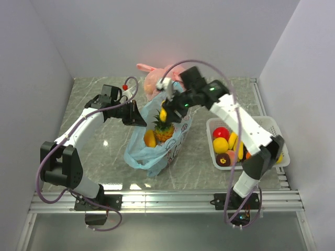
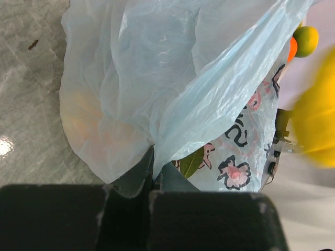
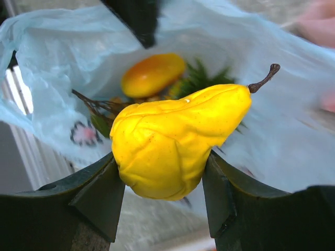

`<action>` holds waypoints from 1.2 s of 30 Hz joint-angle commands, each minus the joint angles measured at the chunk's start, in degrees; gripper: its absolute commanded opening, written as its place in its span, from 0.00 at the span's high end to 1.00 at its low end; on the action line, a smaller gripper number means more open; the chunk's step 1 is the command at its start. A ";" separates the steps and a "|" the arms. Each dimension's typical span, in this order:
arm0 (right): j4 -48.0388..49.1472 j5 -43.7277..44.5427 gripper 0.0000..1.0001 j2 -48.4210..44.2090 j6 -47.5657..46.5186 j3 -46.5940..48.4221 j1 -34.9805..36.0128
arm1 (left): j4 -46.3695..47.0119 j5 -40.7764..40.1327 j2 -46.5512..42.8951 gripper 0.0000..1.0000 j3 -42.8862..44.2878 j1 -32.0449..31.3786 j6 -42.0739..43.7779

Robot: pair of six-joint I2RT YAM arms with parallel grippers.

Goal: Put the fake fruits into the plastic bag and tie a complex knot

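Between the right gripper's (image 3: 161, 170) dark fingers sits a yellow pear (image 3: 178, 136), pinched at its fat end and held over the open mouth of the light-blue bag (image 3: 42, 63). Inside the bag lie a pineapple (image 1: 163, 130) and an orange fruit (image 3: 152, 73). The left gripper (image 2: 155, 170) has its jaws pressed together on the bag's rim. The bag stands mid-table on the grey marbled tabletop (image 1: 89, 151). A white basket (image 1: 272, 124) of loose fruits (image 1: 222, 138) stands to its right, and a pink bag (image 1: 153, 79) lies behind. Plain white walls (image 1: 31, 63) enclose three sides, and metal rails (image 1: 167, 201) line the near edge.
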 commanded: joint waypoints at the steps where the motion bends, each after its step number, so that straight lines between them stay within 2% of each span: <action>1: 3.82 2.28 0.41 2.40 4.30 -3.15 4.70 | -0.30 1.74 -0.39 1.00 0.55 -0.13 0.15; 3: 4.44 2.02 0.27 1.88 5.18 -6.48 5.93 | -0.48 1.47 -0.39 1.00 0.81 -0.13 0.41; 5: 5.59 1.49 0.20 -0.31 6.50 -8.43 5.94 | -0.66 1.47 -0.48 0.99 0.90 -0.04 0.68; 6: 5.68 1.66 0.06 -1.19 6.76 -9.48 5.68 | -0.75 1.47 -0.39 0.99 0.90 -0.04 0.77; 7: 5.76 1.75 0.03 -3.29 7.29 -10.01 5.33 | -0.83 1.47 -0.30 0.99 0.90 -0.12 0.94; 10: 2.44 0.18 0.02 -7.33 7.99 -9.49 1.12 | -1.27 1.56 0.05 0.99 1.52 -0.04 1.38; 15: -4.59 -2.03 0.03 -12.71 4.23 -10.72 -14.43 | -1.36 1.21 -0.92 1.00 1.17 -0.04 1.65; 16: -9.22 -2.46 0.03 -13.15 0.91 -10.46 -20.89 | -1.19 1.30 -1.00 1.00 0.91 -0.04 1.56; 18: -13.64 -2.64 0.05 -13.42 -2.97 -10.46 -27.34 | -1.19 1.30 -1.18 0.99 0.20 -0.04 1.56; 21: -23.56 0.16 0.06 -13.42 -15.24 -11.85 -39.38 | -1.01 1.30 -1.27 0.99 -0.24 -0.04 1.47; 23: -24.03 4.80 0.08 -14.20 -18.35 -15.35 -46.49 | -0.92 1.21 -1.44 0.99 -0.24 -0.04 1.38; 28: -23.68 10.72 0.14 -18.85 -27.14 -25.99 -50.40 | -0.92 1.30 -1.36 0.99 -0.15 -0.04 1.38; 32: -18.77 11.95 0.18 -21.06 -27.25 -36.10 -50.31 | -1.01 1.12 -1.27 0.99 -0.24 -0.04 1.38; 36: -21.73 5.83 0.20 -20.18 -26.28 -36.04 -50.31 | -1.27 0.95 -1.45 0.99 -0.50 -0.04 1.47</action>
